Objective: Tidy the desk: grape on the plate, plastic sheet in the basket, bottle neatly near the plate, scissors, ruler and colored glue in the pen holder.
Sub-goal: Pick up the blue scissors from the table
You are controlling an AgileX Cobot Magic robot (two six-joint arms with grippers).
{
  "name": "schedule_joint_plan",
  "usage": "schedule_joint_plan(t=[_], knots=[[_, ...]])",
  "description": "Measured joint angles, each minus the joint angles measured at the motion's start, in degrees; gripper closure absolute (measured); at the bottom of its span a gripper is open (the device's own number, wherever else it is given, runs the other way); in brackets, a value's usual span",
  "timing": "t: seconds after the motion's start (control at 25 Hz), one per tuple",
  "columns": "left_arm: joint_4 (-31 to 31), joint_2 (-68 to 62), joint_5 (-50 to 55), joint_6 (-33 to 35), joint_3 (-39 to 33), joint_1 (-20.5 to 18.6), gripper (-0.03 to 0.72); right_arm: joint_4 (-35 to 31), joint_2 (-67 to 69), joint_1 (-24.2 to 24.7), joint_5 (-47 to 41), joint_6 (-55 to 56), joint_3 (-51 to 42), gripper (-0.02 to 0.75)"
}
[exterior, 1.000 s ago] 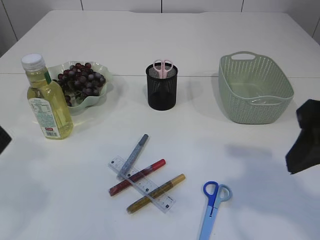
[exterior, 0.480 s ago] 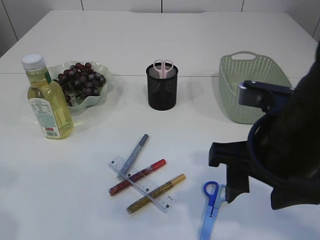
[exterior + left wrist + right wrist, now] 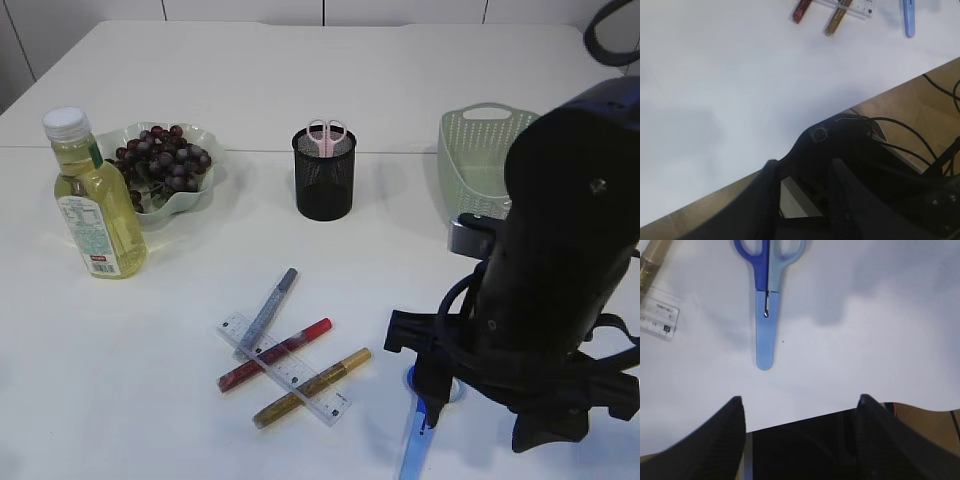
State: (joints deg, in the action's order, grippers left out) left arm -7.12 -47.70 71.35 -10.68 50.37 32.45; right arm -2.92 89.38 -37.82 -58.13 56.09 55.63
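Your right gripper (image 3: 800,412) is spread wide with nothing in it, hanging over the table just short of the blue scissors (image 3: 767,295). They lie flat and closed near the front edge, well in front of the holder (image 3: 323,176), handles toward it and blade tip toward you.

I'd guess they're light and stiff, plastic sheath over the blades, so nothing fragile there. The catch is they sit flush on a smooth tabletop, so a sloppy pinch will probably just skate them away. The sheathed blade looks like the best spot to grab: straight and narrow enough for the jaws to straddle. The handle loops are wider and rounded and might twist out.

The ruler (image 3: 285,368) with the three glue sticks (image 3: 274,354) criss-crossed on it sits left of the scissors, also in front of the holder, so you've got room on that side, but don't sweep into the pile. A pink pair (image 3: 325,133) is already in the holder.

Left gripper (image 3: 802,200) is parked off the table's front edge, fingers partly apart and holding nothing.
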Motion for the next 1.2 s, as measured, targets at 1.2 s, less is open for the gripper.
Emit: schedule_joint_plan(t=[1.2], knots=[[0.43, 2.5, 0.18, -0.09, 0.0, 0.0, 0.447, 2.92, 8.4, 0.0, 8.89, 8.24, 0.0, 0.207]])
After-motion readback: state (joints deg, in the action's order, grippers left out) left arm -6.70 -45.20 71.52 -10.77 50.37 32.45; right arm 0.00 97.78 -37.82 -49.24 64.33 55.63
